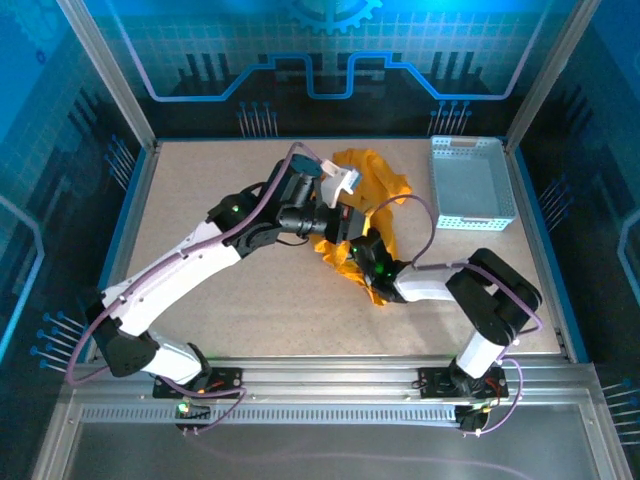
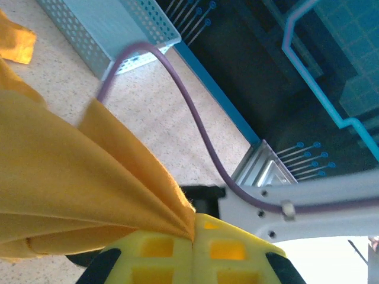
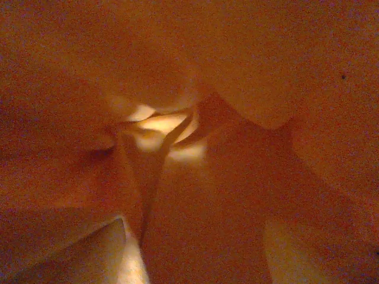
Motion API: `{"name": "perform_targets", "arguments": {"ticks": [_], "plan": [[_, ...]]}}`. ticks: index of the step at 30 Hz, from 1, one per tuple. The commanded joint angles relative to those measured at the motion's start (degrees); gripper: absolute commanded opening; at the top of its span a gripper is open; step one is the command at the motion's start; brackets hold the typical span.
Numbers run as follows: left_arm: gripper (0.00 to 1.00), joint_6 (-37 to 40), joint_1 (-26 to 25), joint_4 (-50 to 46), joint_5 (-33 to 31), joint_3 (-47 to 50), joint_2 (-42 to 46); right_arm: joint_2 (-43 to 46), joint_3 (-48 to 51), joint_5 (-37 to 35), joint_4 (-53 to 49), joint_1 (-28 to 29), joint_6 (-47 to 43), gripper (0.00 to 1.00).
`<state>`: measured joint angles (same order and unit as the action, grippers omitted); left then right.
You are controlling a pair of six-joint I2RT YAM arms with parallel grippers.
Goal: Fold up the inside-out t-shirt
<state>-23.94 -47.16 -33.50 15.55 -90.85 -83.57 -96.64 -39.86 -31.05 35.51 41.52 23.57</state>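
**Visitor:** Where is the plain orange-yellow t-shirt of soft thin fabric (image 1: 378,178)?

**Attendant:** It is bunched in a heap toward the back middle of the speckled beige bench (image 1: 250,300). It lies just left of the pale blue perforated plastic basket (image 1: 475,216) and apart from it. One part is drawn up off the surface, and smaller folds trail toward the near side beneath the arms.

**Visitor:** What is the left hand (image 2: 193,239) doing?

**Attendant:** Its two yellow pads (image 2: 160,248) are pressed together on a gathered edge of the cloth. The cloth fans out from the pinch in taut pleats to the left. A purple cable (image 2: 195,118) arcs past behind it, over the bench.

**Visitor:** And the right hand (image 1: 350,250)?

**Attendant:** From above, it reaches in low from the right and is pushed into the heap under the lifted part. Its own camera sees dim orange folds close on every side. Its fingers are partly apart, not closed on fabric.
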Motion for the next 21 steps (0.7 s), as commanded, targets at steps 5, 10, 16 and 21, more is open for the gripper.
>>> {"name": "perform_targets", "arguments": {"ticks": [5,10,16,21], "plan": [[0.03,0.7,-2.9,1.6,2.2,-2.1,2.9,-4.1,-6.7,7.8,-2.4,-5.4,4.9,0.65],[0.03,2.9,1.1,-1.9,-6.2,0.6,6.5,2.8,-0.1,13.6,0.9,-5.7,1.2,0.66],[0.05,4.9,3.8,-1.7,-2.2,2.4,7.3,7.6,1.8,12.8,-6.7,-8.1,6.0,0.66],[0.05,8.7,1.6,-2.0,2.1,1.9,7.0,8.0,1.2,9.5,-7.3,-8.6,10.0,0.66]]}}
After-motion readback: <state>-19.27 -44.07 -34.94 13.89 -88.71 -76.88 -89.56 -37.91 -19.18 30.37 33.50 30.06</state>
